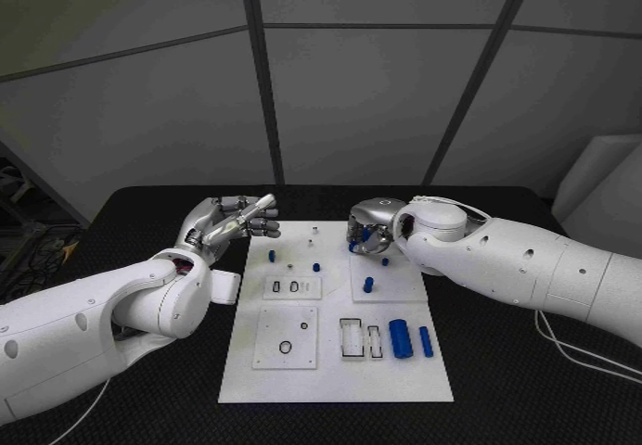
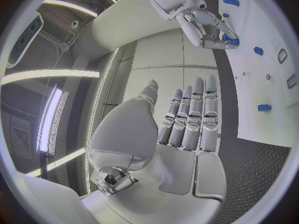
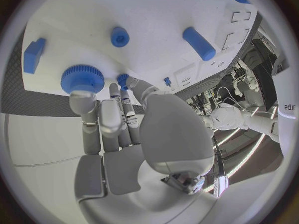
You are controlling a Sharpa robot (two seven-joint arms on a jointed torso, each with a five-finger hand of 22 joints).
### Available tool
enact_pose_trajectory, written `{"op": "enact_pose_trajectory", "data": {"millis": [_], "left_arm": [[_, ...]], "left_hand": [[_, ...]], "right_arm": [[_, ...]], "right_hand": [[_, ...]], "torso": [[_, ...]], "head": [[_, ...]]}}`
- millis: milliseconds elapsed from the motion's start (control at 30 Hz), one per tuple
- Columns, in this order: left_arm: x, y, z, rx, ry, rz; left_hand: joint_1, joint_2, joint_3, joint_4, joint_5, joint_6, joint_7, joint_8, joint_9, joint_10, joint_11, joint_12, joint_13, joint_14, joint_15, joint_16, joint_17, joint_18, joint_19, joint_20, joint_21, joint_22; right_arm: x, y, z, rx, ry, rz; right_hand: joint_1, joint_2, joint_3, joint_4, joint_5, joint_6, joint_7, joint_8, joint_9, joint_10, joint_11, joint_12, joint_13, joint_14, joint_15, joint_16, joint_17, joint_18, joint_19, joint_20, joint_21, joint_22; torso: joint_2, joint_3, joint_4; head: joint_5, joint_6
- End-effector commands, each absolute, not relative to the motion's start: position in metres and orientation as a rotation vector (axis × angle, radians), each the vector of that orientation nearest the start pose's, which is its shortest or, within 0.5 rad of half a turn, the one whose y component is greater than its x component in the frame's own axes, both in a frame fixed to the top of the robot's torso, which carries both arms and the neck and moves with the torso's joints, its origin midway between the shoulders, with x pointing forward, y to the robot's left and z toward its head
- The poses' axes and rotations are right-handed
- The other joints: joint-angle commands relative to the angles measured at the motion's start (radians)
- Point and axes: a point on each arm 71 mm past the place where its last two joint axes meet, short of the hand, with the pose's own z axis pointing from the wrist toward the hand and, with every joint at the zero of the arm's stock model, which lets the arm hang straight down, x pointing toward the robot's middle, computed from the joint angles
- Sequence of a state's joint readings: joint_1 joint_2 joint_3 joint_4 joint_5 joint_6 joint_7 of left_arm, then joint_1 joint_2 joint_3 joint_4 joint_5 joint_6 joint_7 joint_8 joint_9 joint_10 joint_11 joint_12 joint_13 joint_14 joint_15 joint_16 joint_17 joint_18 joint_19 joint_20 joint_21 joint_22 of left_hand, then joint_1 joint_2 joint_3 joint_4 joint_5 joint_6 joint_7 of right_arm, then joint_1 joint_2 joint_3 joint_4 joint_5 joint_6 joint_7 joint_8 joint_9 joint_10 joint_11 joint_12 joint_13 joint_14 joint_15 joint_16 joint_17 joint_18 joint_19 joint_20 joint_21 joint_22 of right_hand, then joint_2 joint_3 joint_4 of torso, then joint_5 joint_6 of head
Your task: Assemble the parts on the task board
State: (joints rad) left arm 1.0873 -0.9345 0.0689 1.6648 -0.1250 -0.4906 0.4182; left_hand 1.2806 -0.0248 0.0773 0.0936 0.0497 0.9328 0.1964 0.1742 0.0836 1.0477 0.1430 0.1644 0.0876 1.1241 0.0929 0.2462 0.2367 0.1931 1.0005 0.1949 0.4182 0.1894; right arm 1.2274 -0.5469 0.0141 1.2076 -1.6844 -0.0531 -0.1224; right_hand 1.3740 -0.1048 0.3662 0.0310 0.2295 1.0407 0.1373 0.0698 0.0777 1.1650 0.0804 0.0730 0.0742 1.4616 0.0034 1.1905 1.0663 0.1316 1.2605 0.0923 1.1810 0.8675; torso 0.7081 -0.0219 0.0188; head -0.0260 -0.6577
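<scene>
At the near end of the task board (image 1: 335, 385), closest to the robot, a thick blue cylinder (image 1: 399, 336) and a thinner blue rod (image 1: 426, 341) lie flat beside two empty rectangular slots. Both look like small rigid plastic pieces, light and smooth, so they would likely roll if nudged; a pinch across the middle of the round body seems the safest hold. Further up, a short blue peg (image 1: 368, 286) stands on the right-hand plate, and another blue peg (image 1: 272, 255) stands near the board's left edge. These are upright and small, and probably best taken from above by their sides.

Beyond them, at the far right of the board, the right hand (image 1: 372, 232) is bent down over a blue toothed gear (image 3: 82, 78). In the right wrist view its fingers (image 3: 99, 119) reach up to the gear and touch its rim, with a smaller blue knob just beside them; whether the gear is truly gripped cannot be told for sure. The ridged rim should give good purchase, and the part looks stiff and not fragile.

Off the board's far left corner, over the black desk (image 1: 535, 408), the left hand (image 1: 230, 222) hovers with its fingers (image 2: 194, 115) straight, side by side and holding nothing.
</scene>
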Motion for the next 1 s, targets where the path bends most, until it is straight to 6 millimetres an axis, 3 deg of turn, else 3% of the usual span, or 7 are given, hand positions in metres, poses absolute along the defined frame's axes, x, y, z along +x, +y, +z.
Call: {"op": "enact_pose_trajectory", "data": {"millis": [33, 467, 600, 1000], "left_arm": [[0.460, 0.222, -0.173, -1.047, 1.315, -1.463], [0.460, 0.222, -0.173, -1.048, 1.319, -1.464], [0.460, 0.223, -0.173, -1.049, 1.319, -1.463], [0.460, 0.226, -0.173, -1.051, 1.321, -1.457]], "left_hand": [[-0.005, 0.001, -0.005, -0.001, -0.001, 0.008, 0.002, -0.007, -0.001, 0.006, 0.003, -0.003, -0.001, 0.003, 0.000, -0.004, 0.001, -0.012, 0.005, 0.000, 0.006, 0.001], [-0.006, 0.003, -0.006, -0.001, -0.001, 0.008, 0.004, -0.009, -0.002, 0.005, 0.004, -0.006, -0.001, 0.002, 0.001, -0.006, 0.002, -0.012, 0.006, 0.000, 0.006, 0.001], [-0.006, 0.003, -0.006, -0.001, -0.001, 0.008, 0.004, -0.009, -0.002, 0.005, 0.004, -0.006, -0.001, 0.002, 0.001, -0.006, 0.002, -0.012, 0.006, 0.000, 0.006, 0.001], [-0.006, 0.005, -0.007, -0.001, -0.001, 0.008, 0.005, -0.011, -0.003, 0.005, 0.005, -0.009, -0.002, 0.001, 0.002, -0.010, 0.004, -0.013, 0.005, 0.001, 0.006, 0.001]], "right_arm": [[0.544, -0.133, -0.184, -0.437, 1.765, 0.462], [0.543, -0.131, -0.193, -0.444, 1.784, 0.456], [0.543, -0.132, -0.189, -0.425, 1.736, 0.470], [0.536, -0.135, -0.174, -0.355, 1.563, 0.521]], "right_hand": [[0.002, 0.001, 0.009, 0.001, -0.001, 0.007, 0.002, 0.002, 0.001, 0.009, 0.001, 0.003, -0.001, 0.051, -0.002, 0.008, 0.006, -0.008, 0.008, 0.000, 0.008, 0.007], [0.011, 0.001, 0.023, -0.004, 0.000, 0.015, 0.001, 0.003, 0.002, 0.014, 0.000, 0.000, -0.002, 0.049, -0.002, 0.021, 0.016, -0.010, 0.008, 0.000, 0.022, 0.024], [0.027, 0.011, 0.044, -0.015, -0.019, 0.036, -0.001, 0.010, 0.007, 0.032, -0.004, 0.004, 0.000, 0.049, -0.006, 0.037, 0.030, -0.014, 0.016, -0.002, 0.044, 0.053], [0.031, 0.014, 0.066, -0.025, -0.010, 0.063, -0.002, 0.019, 0.013, 0.058, -0.009, 0.008, 0.001, 0.048, -0.011, 0.054, 0.043, -0.018, 0.024, -0.005, 0.069, 0.086]], "torso": [[0.001, -0.0002, 0.0000], [0.001, -0.0005, 0.0033], [0.001, -0.0006, 0.0007], [0.000, -0.0011, 0.0001]], "head": [[0.000, -0.001], [0.003, -0.005], [0.008, -0.005], [0.009, 0.001]]}}
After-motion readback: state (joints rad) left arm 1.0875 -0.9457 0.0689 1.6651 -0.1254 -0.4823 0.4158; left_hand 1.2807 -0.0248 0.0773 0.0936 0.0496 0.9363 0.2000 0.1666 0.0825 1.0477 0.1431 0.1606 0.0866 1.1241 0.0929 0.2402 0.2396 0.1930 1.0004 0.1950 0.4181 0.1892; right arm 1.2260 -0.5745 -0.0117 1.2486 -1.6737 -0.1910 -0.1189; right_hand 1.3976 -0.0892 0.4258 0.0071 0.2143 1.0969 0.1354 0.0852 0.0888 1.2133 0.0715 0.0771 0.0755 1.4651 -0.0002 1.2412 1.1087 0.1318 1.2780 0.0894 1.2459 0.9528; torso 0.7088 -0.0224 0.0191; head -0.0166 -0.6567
